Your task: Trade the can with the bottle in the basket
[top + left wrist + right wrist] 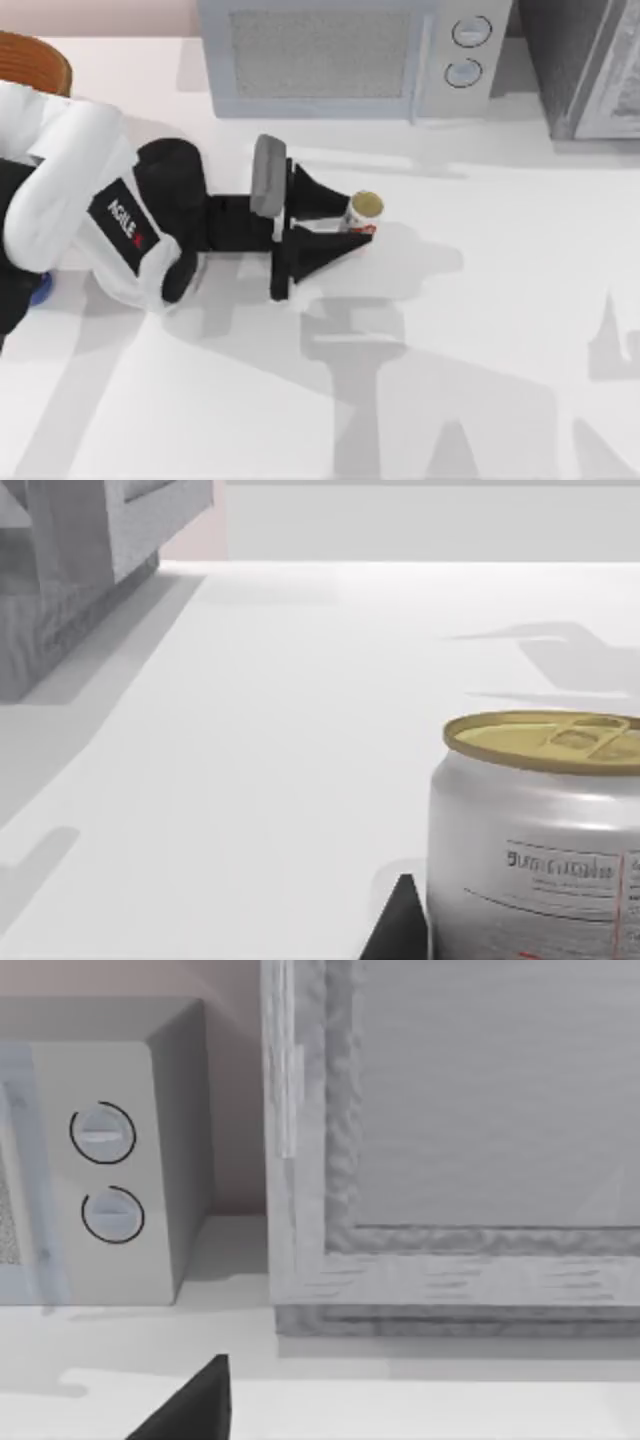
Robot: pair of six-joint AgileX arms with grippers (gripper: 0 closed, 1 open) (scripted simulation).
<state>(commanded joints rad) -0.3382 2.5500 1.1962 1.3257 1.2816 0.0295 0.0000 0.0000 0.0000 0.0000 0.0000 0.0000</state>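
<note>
The can (363,214), white with red markings and a dull gold top, stands upright on the table just right of the middle. My left gripper (357,219) reaches in from the left and is shut on the can (540,840), one black finger (398,925) against its side. The basket (30,60), orange-brown, sits at the far left corner, mostly cut off. A sliver of the blue bottle (40,290) shows at the left edge, outside the basket and largely hidden under my left arm. My right gripper (195,1405) is parked, facing the back of the table.
A grey microwave (340,55) stands along the back edge behind the can, with two round knobs (105,1170). A grey cabinet (590,65) fills the back right corner. White tabletop (480,330) stretches to the right of the can and towards the front.
</note>
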